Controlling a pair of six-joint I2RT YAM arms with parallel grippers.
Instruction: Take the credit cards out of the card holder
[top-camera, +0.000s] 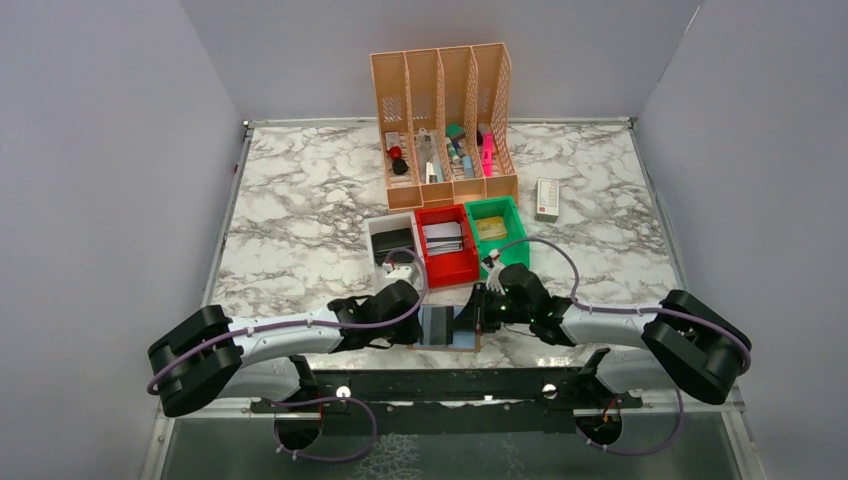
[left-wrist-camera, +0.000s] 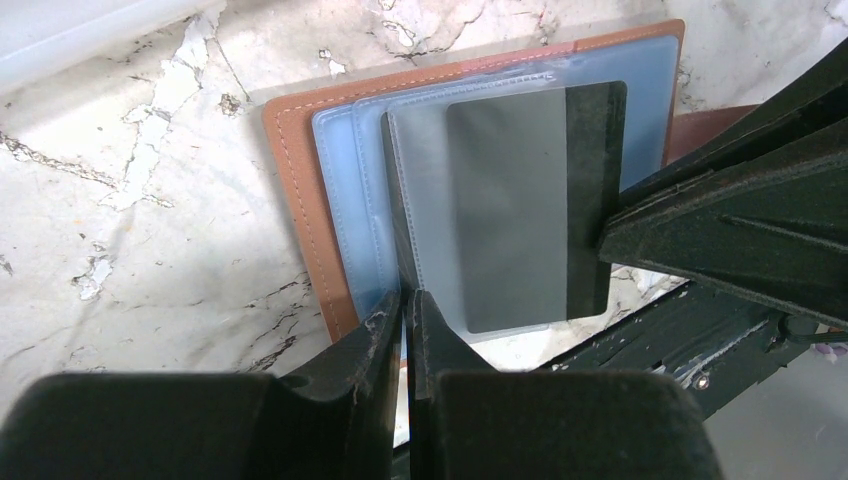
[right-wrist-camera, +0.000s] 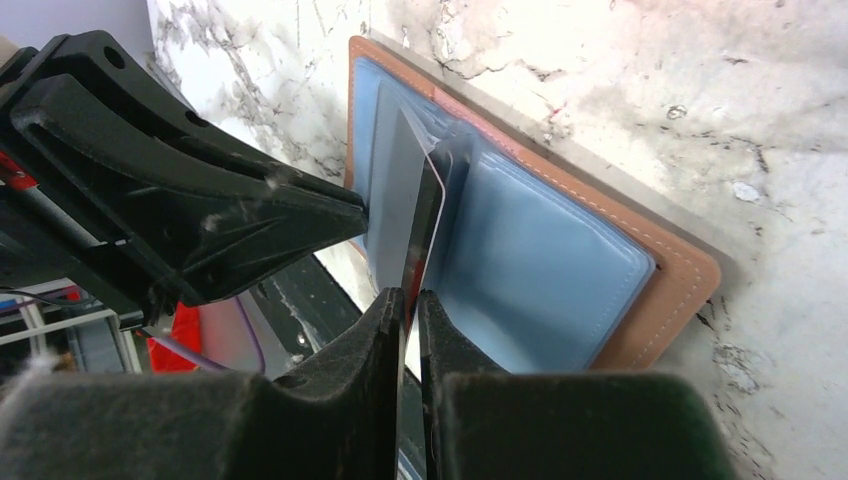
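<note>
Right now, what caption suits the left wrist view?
Left gripper pinches a sleeve of the open card holder, dark credit card showing.

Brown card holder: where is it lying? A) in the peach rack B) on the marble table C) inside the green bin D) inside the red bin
B: the flat tan-brown rectangular card holder lies open on the white marble-patterned table, not inside anything.

The grey-veined marble worktop (top-camera: 300, 210) carries a peach plastic four-slot organizer (top-camera: 455, 192) at the back, a white bin (top-camera: 372, 245), red bin (top-camera: 445, 270) and green bin (top-camera: 518, 235) abreast before it, a small white box (top-camera: 547, 199) to its right, and a tan-brown card holder (left-wrist-camera: 300, 200) at the near edge.
</note>
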